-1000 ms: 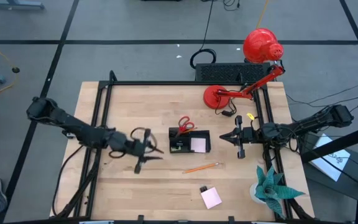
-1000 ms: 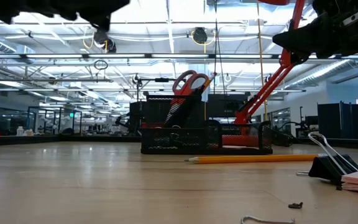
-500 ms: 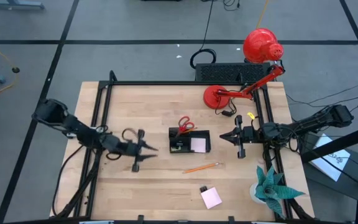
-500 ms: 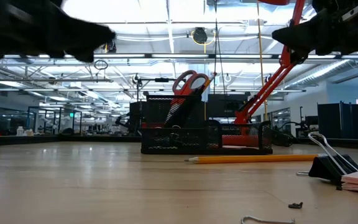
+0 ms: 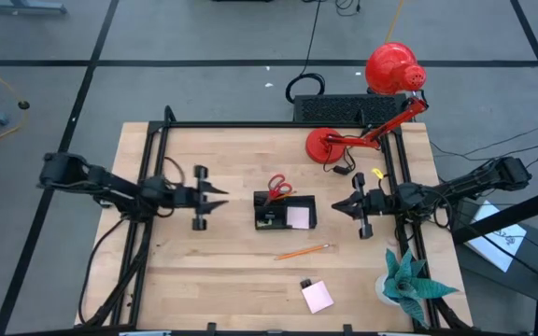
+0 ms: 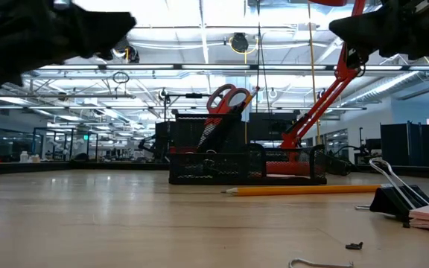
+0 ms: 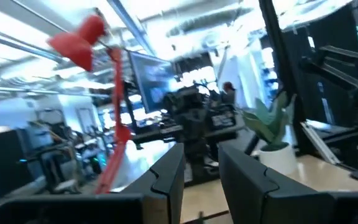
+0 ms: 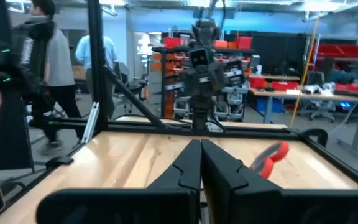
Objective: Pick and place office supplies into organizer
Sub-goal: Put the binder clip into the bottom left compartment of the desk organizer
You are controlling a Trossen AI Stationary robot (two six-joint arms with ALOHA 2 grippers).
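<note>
Two grippers face each other across the organizer [image 5: 285,213] at mid-table — left gripper [image 5: 215,195] fingers apart, right gripper [image 5: 341,206] fingers together. Scissors [image 5: 277,187] stand in it, handles up. The pencil [image 5: 302,251] lies nearer the front edge, long axis roughly left-right.

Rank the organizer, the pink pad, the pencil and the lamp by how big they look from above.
1. Lamp
2. Organizer
3. Pencil, long but very thin
4. Pink pad

The pencil and pad are close; their order is unsure.

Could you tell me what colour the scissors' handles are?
Red; the scissors show best in the low view.
</note>
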